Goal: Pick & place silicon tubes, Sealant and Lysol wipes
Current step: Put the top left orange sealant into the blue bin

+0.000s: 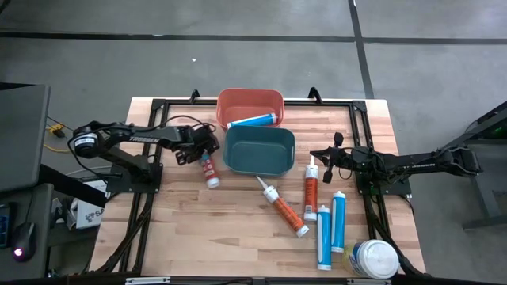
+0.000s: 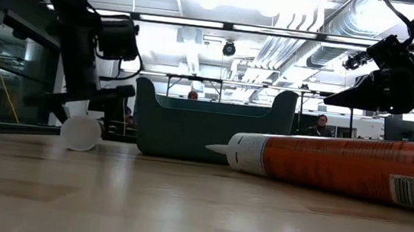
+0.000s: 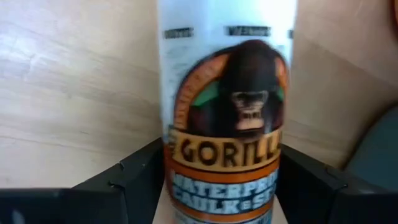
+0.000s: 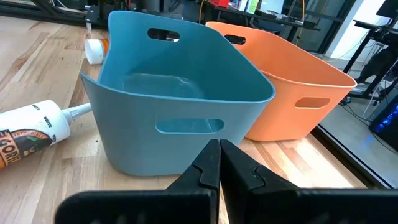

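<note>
Both arms were dark, jointed and slim, mounted on black frames at the table's sides. The left arm [image 1: 131, 138] carried a round silver-ringed joint near its base and pale lettering along one link. The right gripper [image 4: 219, 168] had matte black, angular fingers with bevelled edges.

The table [image 1: 190, 237] is showing pale planked wood with visible grain and a soft sheen that is mirroring the room in the low view. The 2 bins, the teal bin [image 4: 180, 99] and the orange bin [image 4: 292, 93], are looking like smooth moulded plastic, matt to faintly satin. The Gorilla sealant tube [image 3: 227, 118] is wearing a glossy printed label. The right gripper [image 4: 219, 163] is showing matt black fingers, as is the left gripper [image 3: 217, 186].
</note>
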Controlling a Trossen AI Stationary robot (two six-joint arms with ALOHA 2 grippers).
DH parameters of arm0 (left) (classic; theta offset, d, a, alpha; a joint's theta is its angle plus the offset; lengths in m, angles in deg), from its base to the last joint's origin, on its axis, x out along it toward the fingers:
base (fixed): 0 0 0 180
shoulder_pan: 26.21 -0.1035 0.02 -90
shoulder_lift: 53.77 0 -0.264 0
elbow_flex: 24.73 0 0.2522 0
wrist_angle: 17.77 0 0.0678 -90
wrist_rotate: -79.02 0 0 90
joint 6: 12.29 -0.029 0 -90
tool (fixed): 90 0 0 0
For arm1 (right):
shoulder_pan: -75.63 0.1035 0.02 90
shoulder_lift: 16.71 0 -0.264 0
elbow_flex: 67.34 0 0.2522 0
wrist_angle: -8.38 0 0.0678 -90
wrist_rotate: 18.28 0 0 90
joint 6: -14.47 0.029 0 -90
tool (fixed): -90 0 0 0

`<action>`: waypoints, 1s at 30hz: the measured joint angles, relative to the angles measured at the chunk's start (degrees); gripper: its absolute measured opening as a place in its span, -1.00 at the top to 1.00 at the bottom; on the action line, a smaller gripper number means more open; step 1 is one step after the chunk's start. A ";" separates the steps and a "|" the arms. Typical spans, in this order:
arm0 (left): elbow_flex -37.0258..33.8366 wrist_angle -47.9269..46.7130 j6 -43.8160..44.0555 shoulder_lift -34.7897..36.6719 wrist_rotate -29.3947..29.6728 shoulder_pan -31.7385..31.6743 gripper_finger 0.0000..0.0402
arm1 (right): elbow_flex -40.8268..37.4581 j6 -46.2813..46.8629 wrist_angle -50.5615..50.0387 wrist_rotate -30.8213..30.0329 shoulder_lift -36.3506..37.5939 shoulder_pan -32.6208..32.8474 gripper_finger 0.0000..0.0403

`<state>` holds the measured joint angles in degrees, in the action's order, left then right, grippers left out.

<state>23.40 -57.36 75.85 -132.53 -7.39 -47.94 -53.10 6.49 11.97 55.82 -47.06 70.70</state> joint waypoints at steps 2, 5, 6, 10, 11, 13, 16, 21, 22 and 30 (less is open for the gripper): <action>-0.34 0.20 -0.12 0.00 -0.04 0.00 -0.30 | 0.00 0.01 0.02 0.00 0.00 0.00 1.00; -0.69 -0.07 -2.12 -0.01 -0.37 0.00 -0.30 | 0.01 0.01 0.00 0.00 0.00 0.00 1.00; -0.82 -0.48 -2.74 -0.04 -0.77 0.00 -0.30 | 0.00 0.01 0.02 0.00 0.00 0.00 1.00; -1.76 -1.51 -5.30 -0.04 -3.22 -0.04 -0.24 | 0.01 0.02 0.02 0.00 0.00 0.00 1.00; -2.07 -1.46 -5.66 0.00 -3.56 -0.04 -0.21 | 0.01 0.02 0.01 0.00 0.00 0.00 1.00; -2.52 -1.55 -5.78 0.04 -4.13 0.05 -0.12 | 0.01 0.02 0.02 0.00 0.00 0.00 1.00; -2.82 -1.80 -5.79 0.09 -3.89 0.74 -0.01 | 0.00 0.02 0.00 0.00 0.00 0.00 1.00; -2.82 -3.49 -7.00 0.09 -4.96 0.81 0.01 | 0.00 0.00 0.00 0.00 0.00 0.00 1.00; -2.82 -3.96 -7.28 0.09 -5.30 0.83 0.00 | 0.00 0.00 0.00 0.00 0.00 0.00 1.00; -2.62 -11.43 -11.41 0.13 -10.23 0.87 -0.01 | 0.01 0.01 0.01 0.00 0.00 0.00 1.00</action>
<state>20.78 -68.78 64.44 -132.40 -17.62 -47.07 -53.09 6.50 11.97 55.82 -47.06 70.70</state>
